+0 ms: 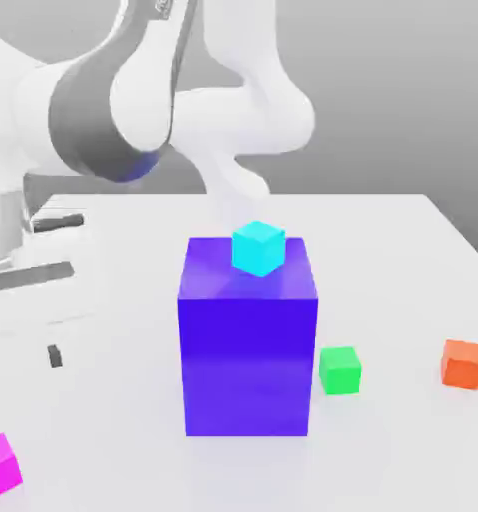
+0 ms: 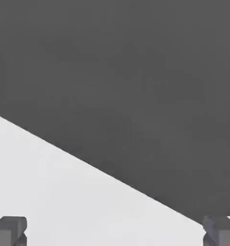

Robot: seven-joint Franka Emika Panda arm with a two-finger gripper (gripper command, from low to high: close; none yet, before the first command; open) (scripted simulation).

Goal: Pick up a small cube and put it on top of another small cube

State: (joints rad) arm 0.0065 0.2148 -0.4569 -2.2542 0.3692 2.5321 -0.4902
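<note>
Exterior view: magenta cube (image 1: 0, 465) at near left corner of surface (image 1: 403, 260), green cube (image 1: 340, 369) just right of blue-purple block (image 1: 247, 345), well apart, hand view: gripper (image 2: 115, 233) jaws spread wide, empty.

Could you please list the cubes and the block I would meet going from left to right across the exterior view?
magenta cube → big blue-purple block with the cyan cube on top → green cube → orange cube

The white tabletop (image 1: 403, 250) carries a big purple block (image 1: 247, 350), green cube (image 1: 339, 369), orange cube (image 1: 463, 364) and magenta cube (image 1: 0, 466).
</note>
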